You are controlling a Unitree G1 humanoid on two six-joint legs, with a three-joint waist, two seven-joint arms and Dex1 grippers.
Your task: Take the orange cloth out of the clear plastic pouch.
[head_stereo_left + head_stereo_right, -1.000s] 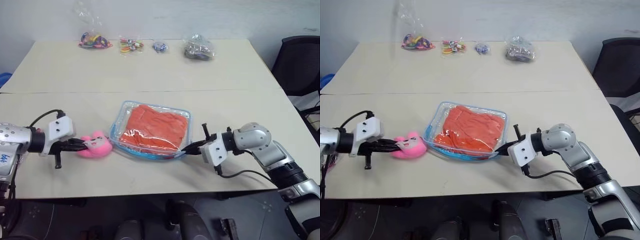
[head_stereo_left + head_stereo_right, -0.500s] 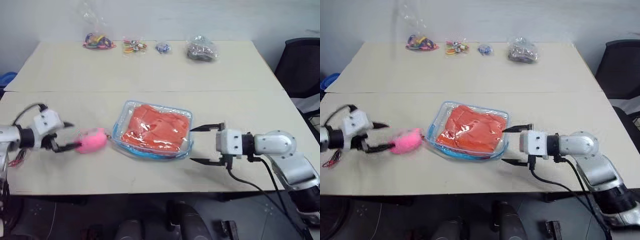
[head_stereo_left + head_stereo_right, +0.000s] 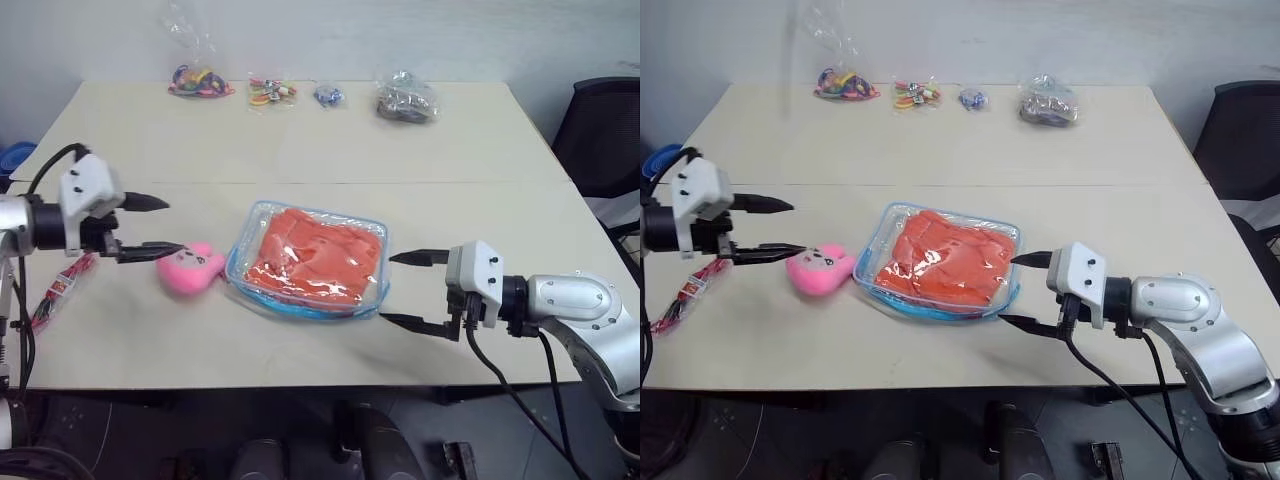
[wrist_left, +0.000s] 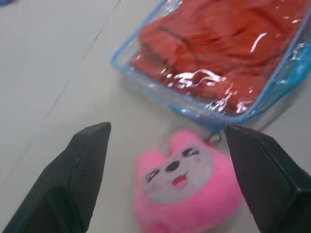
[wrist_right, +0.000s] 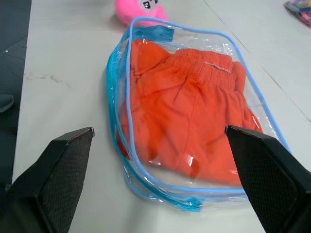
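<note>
Orange cloth (image 3: 315, 255) lies inside the clear plastic pouch (image 3: 243, 272); left gripper (image 3: 150, 224) and right gripper (image 3: 412, 290) gape, released.

One clear plastic pouch (image 3: 306, 262), one orange cloth (image 3: 312, 256) inside it. One pink plush toy (image 3: 189, 270) just left of the pouch. Four small bags of trinkets (image 3: 267, 91) in a row well behind the pouch. Two grippers.
</note>
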